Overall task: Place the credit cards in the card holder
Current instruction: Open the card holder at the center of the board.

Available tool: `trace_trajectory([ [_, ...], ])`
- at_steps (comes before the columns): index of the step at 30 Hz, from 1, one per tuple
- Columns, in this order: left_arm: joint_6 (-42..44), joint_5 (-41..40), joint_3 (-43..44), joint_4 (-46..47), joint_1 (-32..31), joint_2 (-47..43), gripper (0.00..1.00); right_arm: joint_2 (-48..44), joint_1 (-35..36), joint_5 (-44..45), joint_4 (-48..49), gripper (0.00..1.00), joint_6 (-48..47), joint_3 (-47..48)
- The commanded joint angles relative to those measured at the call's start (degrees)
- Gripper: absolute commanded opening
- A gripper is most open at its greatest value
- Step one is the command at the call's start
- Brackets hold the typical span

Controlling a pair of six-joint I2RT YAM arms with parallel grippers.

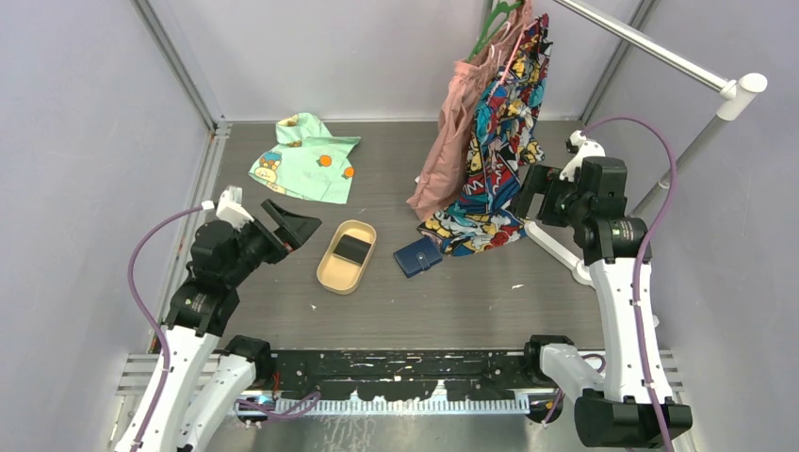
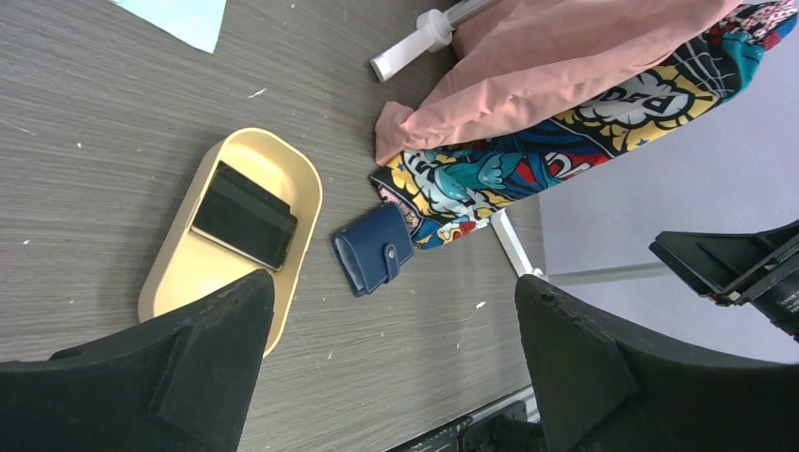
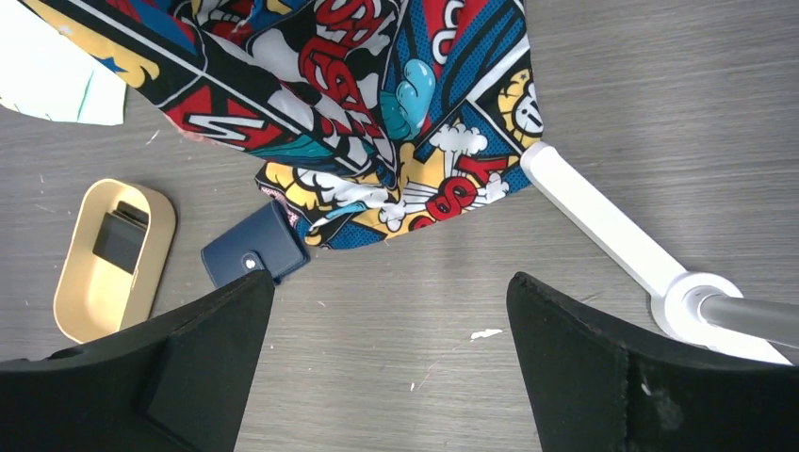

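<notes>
Grey worktop (image 1: 424,311): credit cards (image 1: 351,249), likely stiff and slick, lie in the tray (image 1: 326,273), with the card holder (image 1: 417,256) just beside it. I'd pinch card edges. My left pincer (image 1: 294,224) and right pincer (image 3: 386,287) gape, empty.

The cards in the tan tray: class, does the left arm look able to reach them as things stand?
Probably yes. The left gripper, open, hovers just beside the tray; the credit cards lie uncovered in it, with nothing between.
</notes>
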Motion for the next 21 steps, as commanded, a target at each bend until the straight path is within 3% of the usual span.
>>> trace_trajectory([
  [1, -0.9, 2.5, -1.0, 6.5, 0.5, -1.0, 0.99, -2.0, -0.4, -2.3, 4.7, 0.99, -2.3, 1.3],
  [4, -0.9, 4.1, -2.7, 9.0, 0.5, -1.1, 0.99, -3.6, -0.4, -20.5, 0.8, 0.99, -15.2, -0.4],
  [6, -0.7, 4.9, -3.9, 9.8, 0.6, -1.0, 0.98, -4.5, -0.4, -36.3, -5.0, 0.99, -29.8, -2.2],
  [9, 0.3, 5.8, -5.6, 9.2, 0.6, -0.5, 0.95, -5.8, 0.0, -47.9, -9.2, 0.92, -40.7, -5.9],
  [10, 0.6, 5.9, -6.1, 8.8, 0.6, -0.4, 0.93, -5.9, 0.8, -48.2, -9.4, 0.85, -42.2, -7.0],
  [11, 0.9, 6.1, -6.7, 8.7, 0.6, -0.2, 0.91, -5.6, 1.7, -47.1, -9.4, 0.69, -43.5, -7.9],
  [13, 0.9, 6.5, -8.0, 9.1, 0.6, 0.0, 0.83, -4.3, 4.6, -42.5, -10.9, 0.18, -46.9, -8.5],
  [14, 0.6, 6.7, -8.8, 9.8, 0.6, 0.0, 0.75, -3.6, 5.6, -39.9, -11.2, 0.13, -48.2, -8.8],
  [15, 0.2, 6.9, -9.5, 10.6, 0.6, 0.0, 0.67, -2.9, 6.0, -39.0, -12.3, 0.29, -50.6, -8.9],
  [16, -0.4, 7.1, -10.3, 11.6, 0.5, 0.0, 0.50, -2.4, 6.3, -38.4, -13.6, 0.66, -52.5, -9.0],
  [17, -0.9, 7.4, -10.9, 12.7, 0.6, 0.1, 0.27, -2.0, 6.8, -37.9, -14.2, 0.82, -54.0, -9.0],
  [18, -1.5, 7.1, -11.6, 13.4, 0.6, 0.1, 0.05, -1.2, 7.3, -37.3, -15.4, 0.85, -56.0, -9.0],
  [20, -2.4, 6.7, -12.4, 14.5, 0.6, 0.3, 0.00, 0.7, 9.3, -35.0, -17.2, 0.83, -59.4, -9.0],
  [21, -2.7, 6.6, -12.8, 15.4, 0.6, 0.4, 0.00, 1.6, 10.5, -33.1, -17.0, 0.75, -59.6, -9.2],
])
